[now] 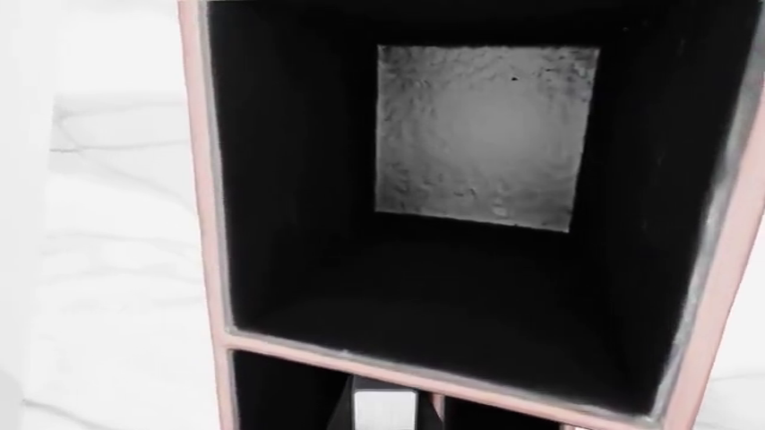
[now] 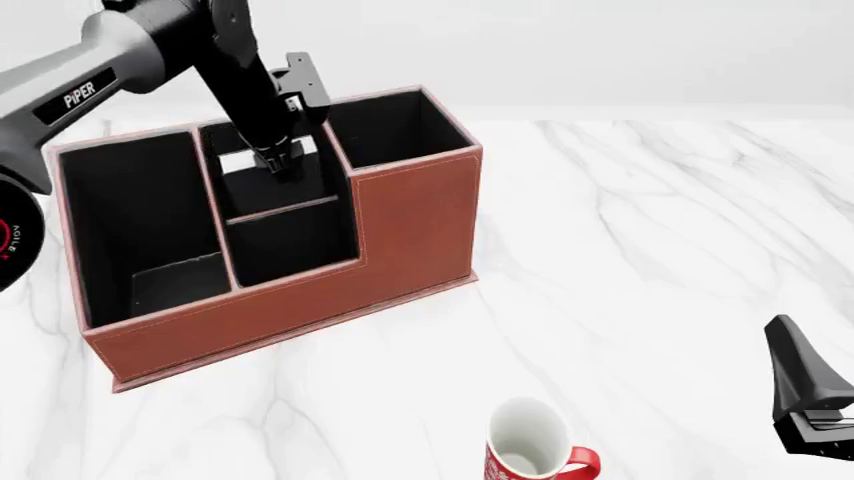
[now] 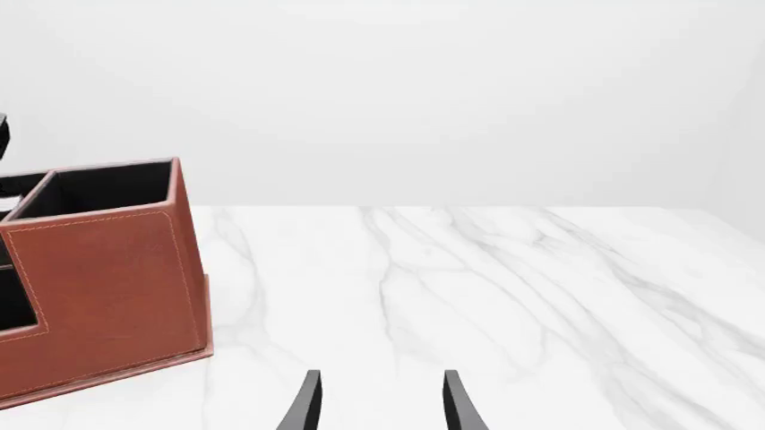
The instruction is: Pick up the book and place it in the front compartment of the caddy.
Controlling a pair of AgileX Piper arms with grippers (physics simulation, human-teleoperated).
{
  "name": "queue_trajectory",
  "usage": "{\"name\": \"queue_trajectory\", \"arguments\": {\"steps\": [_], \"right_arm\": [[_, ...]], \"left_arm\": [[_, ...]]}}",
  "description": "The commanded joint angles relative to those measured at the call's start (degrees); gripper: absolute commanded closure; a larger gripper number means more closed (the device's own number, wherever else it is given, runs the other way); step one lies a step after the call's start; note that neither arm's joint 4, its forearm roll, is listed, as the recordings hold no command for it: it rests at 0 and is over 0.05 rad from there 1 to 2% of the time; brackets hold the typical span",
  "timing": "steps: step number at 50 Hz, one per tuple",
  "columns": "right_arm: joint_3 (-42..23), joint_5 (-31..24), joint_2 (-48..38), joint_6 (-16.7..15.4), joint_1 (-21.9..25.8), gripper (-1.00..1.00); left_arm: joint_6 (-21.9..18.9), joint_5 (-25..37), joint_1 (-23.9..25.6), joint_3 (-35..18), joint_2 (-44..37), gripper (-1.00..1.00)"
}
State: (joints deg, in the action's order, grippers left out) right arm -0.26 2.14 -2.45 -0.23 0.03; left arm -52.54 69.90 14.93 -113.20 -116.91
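The reddish-brown caddy [image 2: 400, 230] stands at the left of the white marble table. It also shows in the right wrist view [image 3: 107, 287]. My left gripper [image 2: 276, 163] reaches down into the top of the tall-walled middle cell. It is shut on the book [image 2: 238, 164], whose white page edge shows on either side of the fingers. In the left wrist view the book [image 1: 382, 410] sits at the picture's edge, behind a pale divider [image 1: 442, 376] of a deep black cell. My right gripper [image 2: 814, 425] is open and empty [image 3: 380, 408], low at the front right.
A red-and-white mug [image 2: 534, 452] stands upright near the table's front edge, right of the caddy. The caddy's large long cell [image 2: 134, 220] is on its left, the cut-down cell [image 2: 294, 245] in front of the middle cell, and another tall cell [image 2: 394, 125] at the back right.
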Motion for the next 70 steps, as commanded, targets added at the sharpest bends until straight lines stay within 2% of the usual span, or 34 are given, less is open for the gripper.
{"name": "queue_trajectory", "arguments": {"steps": [1,24,25,32,42,70], "right_arm": [[0.0,-0.6,0.6,0.0,0.0,-1.0],[0.0,-0.5,0.5,0.1,0.0,-1.0],[-0.1,-0.5,0.5,0.0,0.0,-1.0],[0.0,-0.6,0.6,0.0,0.0,-1.0],[0.0,-0.8,0.7,0.0,0.0,-1.0],[0.0,0.2,-0.1,0.0,0.0,-1.0]], "left_arm": [[-0.2,0.0,0.0,0.1,-0.4,1.0],[1.0,0.0,0.0,0.6,-1.9,1.0],[1.2,0.0,0.2,0.8,-1.9,-1.0],[0.3,0.0,-0.4,0.7,-0.8,-1.0],[-2.9,0.0,-2.5,1.4,2.3,-1.0],[-8.7,0.0,-4.4,11.2,15.7,-1.0]]}}
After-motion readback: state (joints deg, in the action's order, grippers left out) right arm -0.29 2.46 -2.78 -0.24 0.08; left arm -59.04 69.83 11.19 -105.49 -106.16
